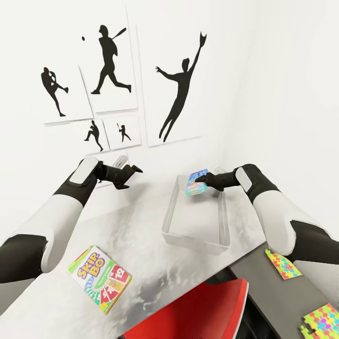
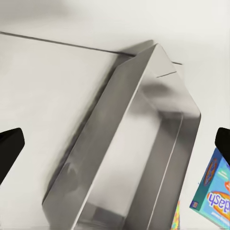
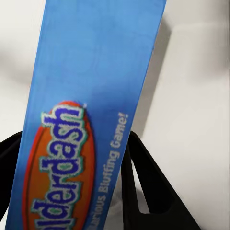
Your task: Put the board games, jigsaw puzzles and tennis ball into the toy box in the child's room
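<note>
Blue board game (image 1: 197, 183) between right tool (image 1: 203, 179) fingers

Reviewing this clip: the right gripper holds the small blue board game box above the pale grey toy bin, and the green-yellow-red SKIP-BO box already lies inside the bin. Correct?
Not quite. The right gripper does hold the small blue board game box above the pale grey toy bin, but the head view shows the green-yellow-red SKIP-BO box lying on the table outside the bin.

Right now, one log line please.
right hand: shut on Balderdash box, over toy box | left hand: open | SKIP-BO box: on table
</note>
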`<state>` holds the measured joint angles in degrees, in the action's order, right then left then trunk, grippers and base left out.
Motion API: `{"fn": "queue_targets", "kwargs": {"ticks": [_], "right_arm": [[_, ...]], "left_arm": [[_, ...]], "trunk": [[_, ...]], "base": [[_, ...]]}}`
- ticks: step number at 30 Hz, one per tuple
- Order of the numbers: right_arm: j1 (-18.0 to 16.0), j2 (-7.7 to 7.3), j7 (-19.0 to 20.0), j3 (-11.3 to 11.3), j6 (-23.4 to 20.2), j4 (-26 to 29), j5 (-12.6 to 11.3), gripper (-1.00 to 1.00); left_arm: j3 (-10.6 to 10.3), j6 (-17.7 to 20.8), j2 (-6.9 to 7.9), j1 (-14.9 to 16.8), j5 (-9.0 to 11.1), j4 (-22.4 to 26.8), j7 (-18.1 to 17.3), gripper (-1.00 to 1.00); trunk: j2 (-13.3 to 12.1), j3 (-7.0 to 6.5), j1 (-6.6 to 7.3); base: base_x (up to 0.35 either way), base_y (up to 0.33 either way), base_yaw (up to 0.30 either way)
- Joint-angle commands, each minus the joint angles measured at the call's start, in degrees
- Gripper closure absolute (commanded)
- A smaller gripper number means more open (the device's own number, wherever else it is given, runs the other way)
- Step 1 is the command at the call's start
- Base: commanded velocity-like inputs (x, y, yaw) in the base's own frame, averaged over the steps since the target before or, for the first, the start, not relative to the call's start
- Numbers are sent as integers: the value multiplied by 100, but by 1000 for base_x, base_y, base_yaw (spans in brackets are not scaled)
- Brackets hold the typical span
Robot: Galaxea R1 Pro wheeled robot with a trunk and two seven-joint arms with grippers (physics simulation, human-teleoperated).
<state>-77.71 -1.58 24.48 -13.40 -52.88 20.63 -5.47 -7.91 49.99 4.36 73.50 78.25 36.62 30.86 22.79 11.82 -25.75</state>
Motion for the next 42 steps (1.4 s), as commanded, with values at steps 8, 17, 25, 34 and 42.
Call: {"fn": "queue_targets", "kwargs": {"ticks": [8, 17, 25, 34, 42], "right_arm": [[-37, 68, -24, -23, -38, 2, -41, 100], [-62, 172, -40, -23, -38, 2, -38, 100], [-67, 243, -59, -23, -38, 2, -34, 100], [-68, 265, -64, -23, -38, 2, -33, 100], [-68, 269, -66, -23, -38, 2, -33, 100]], "left_arm": [[-24, 102, 11, 32, 78, -22, 43, -100], [-15, 219, 15, 40, 92, -30, 16, -100], [-10, 257, 81, 41, 94, -33, -149, -100], [-9, 270, 146, 36, 94, -33, -247, -100], [-9, 273, 164, 28, 94, -32, -275, -100]], "trunk": [[13, 87, -3], [13, 172, -3], [13, 247, -3], [13, 331, -3], [13, 406, -3]], "base": [[0, 0, 0], [0, 0, 0], [0, 0, 0], [0, 0, 0], [0, 0, 0]]}}
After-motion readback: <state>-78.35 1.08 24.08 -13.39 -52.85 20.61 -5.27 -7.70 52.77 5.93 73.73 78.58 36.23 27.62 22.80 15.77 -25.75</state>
